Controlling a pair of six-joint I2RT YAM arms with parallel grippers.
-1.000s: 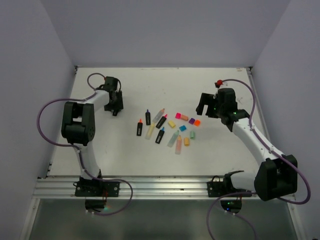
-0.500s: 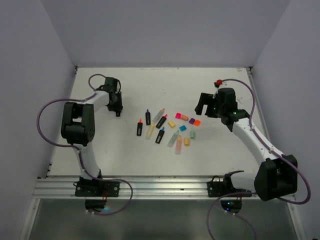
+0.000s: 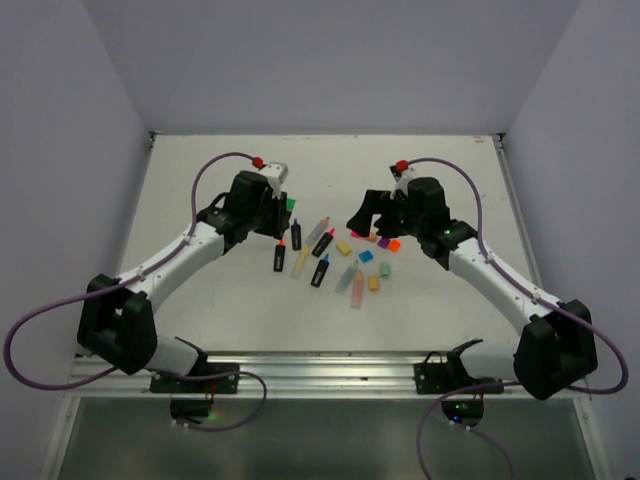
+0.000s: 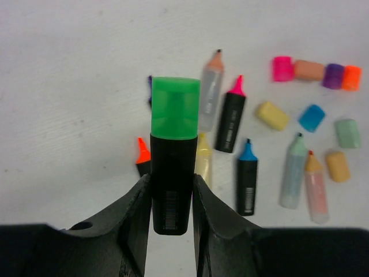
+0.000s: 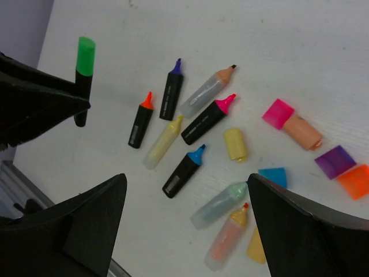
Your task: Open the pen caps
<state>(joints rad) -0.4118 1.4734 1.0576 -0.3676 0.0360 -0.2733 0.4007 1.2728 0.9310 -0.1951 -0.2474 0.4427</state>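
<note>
Clamping a pen (image 4: 171, 190) by its black barrel in the left hand (image 4: 171, 202), fingers (image 4: 134, 219) narrowed to the barrel's width and pressing both sides. Carrying the green cap (image 4: 175, 108) fully seated on that pen: blocky, translucent, roughly a third of the pen's length, pointing to twelve o'clock in the left wrist view. Holding it raised off the desk (image 3: 200, 290), at ten o'clock of the scatter in the top view.

Spreading the right hand (image 5: 186, 184) wide, gripping nothing, sitting at two o'clock of the scatter in the top view.

Showing eight other pens lying bare-tipped on the desk:
- **Black-bodied:** the orange-tipped pen (image 4: 142, 157), purple-tipped pen (image 5: 171, 92), pink-tipped pen (image 4: 230, 118) and blue-tipped pen (image 4: 247, 179).
- **Pastel and see-through:** the clear pen (image 4: 211, 86) with a peach tip and dark nib, pale yellow pen (image 4: 203, 161), mint pen (image 4: 294, 173) and peach pen (image 4: 314, 184).

Showing eight loose caps as well, all small and blocky, in the left wrist view:
- **At one o'clock, lined up in a row:** the pink cap (image 4: 282, 68), peach cap (image 4: 309, 70), purple cap (image 4: 333, 75) and orange cap (image 4: 351, 77).
- **At two o'clock, near each other but apart:** the yellow cap (image 4: 272, 115) and blue cap (image 4: 312, 117).
- **At three o'clock, just beside the peach pen:** the mint cap (image 4: 347, 133) and amber cap (image 4: 337, 165).
</note>
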